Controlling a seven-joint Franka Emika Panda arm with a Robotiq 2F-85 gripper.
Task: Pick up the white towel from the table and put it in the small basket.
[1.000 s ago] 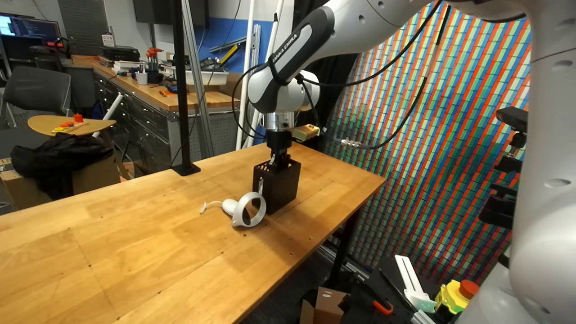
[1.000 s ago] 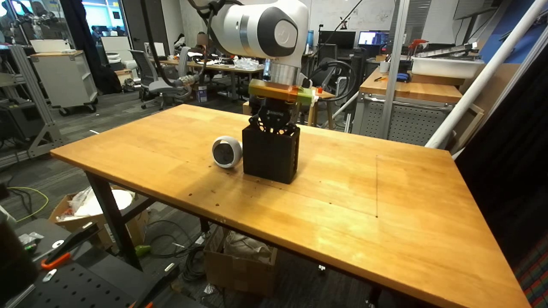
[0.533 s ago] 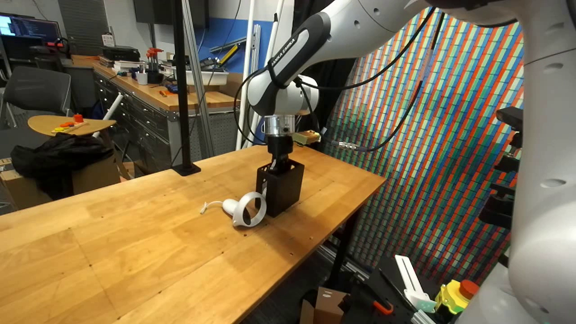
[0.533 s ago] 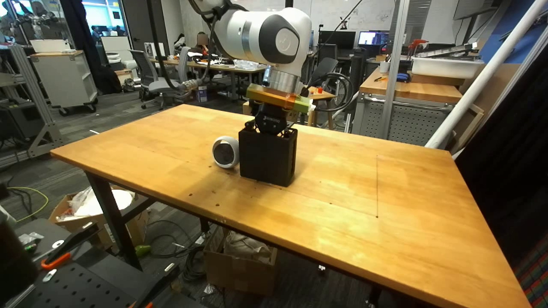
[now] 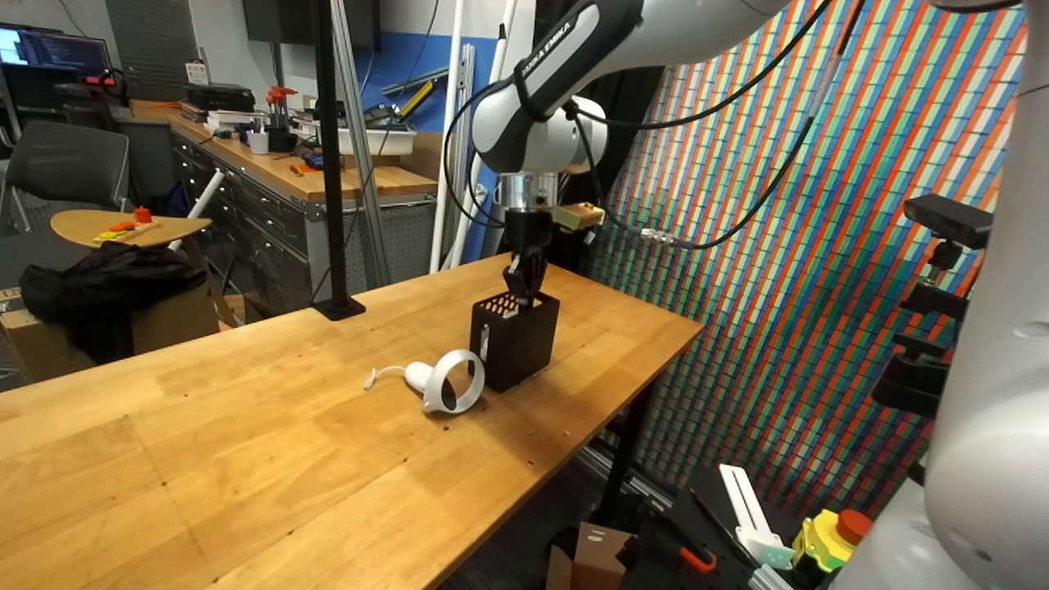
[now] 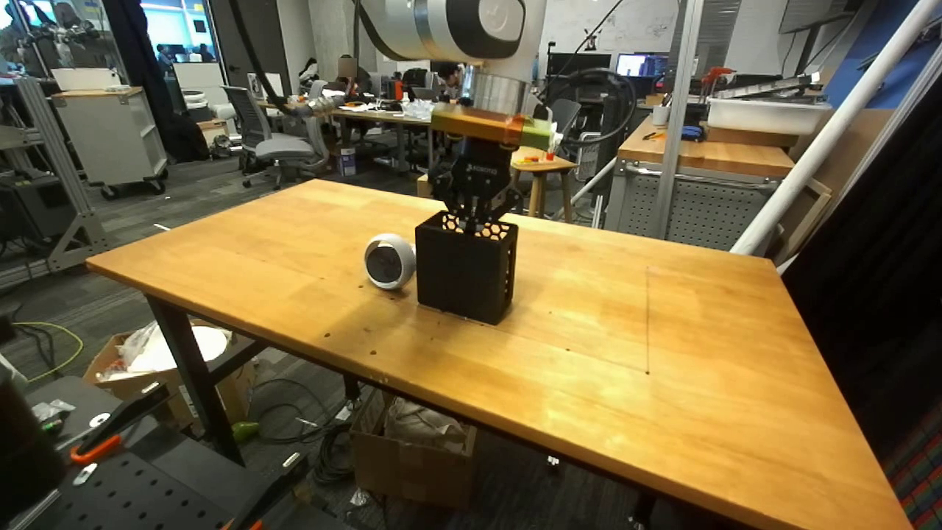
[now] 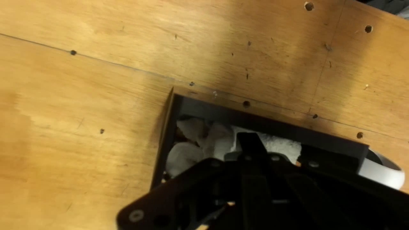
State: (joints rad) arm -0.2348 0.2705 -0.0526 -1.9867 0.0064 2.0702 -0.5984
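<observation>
Partly behind the tool (image 7: pixel 250 138): white towel (image 7: pixel 281 146) inside black basket (image 7: pixel 271 125).

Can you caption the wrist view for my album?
White towel in a black basket, partly hidden by the gripper.

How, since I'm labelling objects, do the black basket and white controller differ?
The black basket is boxy with flat sides; the white controller has a round ring. The basket looks larger, the controller smaller. The basket holds white cloth; the controller trails a white cord. Both rest on the wooden table, close together.
</observation>
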